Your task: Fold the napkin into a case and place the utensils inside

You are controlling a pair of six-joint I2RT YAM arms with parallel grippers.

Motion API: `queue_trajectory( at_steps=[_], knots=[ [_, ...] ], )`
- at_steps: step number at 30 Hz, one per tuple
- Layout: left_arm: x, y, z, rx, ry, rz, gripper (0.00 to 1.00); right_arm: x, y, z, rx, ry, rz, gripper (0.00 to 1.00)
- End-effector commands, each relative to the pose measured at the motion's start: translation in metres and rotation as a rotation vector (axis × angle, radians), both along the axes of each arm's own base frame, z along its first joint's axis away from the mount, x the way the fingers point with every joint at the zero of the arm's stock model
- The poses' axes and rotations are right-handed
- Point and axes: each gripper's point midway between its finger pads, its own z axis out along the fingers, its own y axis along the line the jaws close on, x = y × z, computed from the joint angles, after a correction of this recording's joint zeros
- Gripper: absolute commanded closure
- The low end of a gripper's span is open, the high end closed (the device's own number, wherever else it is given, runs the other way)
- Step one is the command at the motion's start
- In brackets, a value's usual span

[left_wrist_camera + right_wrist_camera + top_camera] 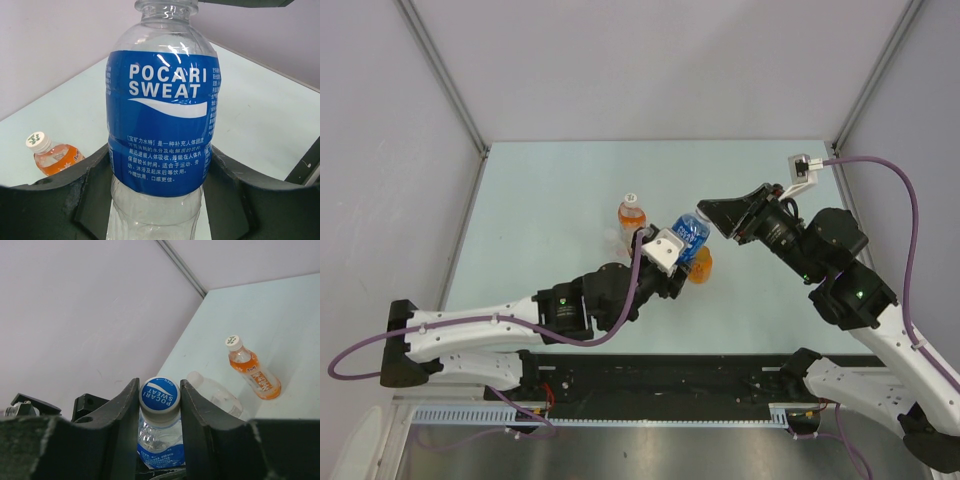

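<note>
No napkin or utensils show in any view. My left gripper (672,252) is shut on the body of a clear Pocari Sweat bottle (690,234) with a blue label and holds it tilted above the table. In the left wrist view the bottle (160,125) fills the gap between the fingers (90,200). My right gripper (712,216) is shut on the bottle's blue cap (160,395), with a finger (122,415) pressed on each side of it.
A small orange drink bottle (632,213) with a white cap stands on the pale green table (540,200); it also shows in the left wrist view (55,157) and the right wrist view (252,372). A clear bottle (215,395) lies beside it. An orange object (701,268) sits under the left gripper.
</note>
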Motion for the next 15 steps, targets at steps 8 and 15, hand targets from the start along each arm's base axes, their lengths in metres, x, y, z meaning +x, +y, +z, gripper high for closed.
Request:
queue_trajectory(
  at_steps=[8,15],
  knots=[
    [-0.049,-0.016,0.039,-0.153,0.01,-0.345,1.0,-0.018,0.014,0.013,-0.048,-0.125,0.134,1.0],
    [-0.111,0.004,0.083,-0.348,0.184,-0.84,1.0,-0.069,0.029,0.029,-0.111,-0.39,0.414,1.0]
  ],
)
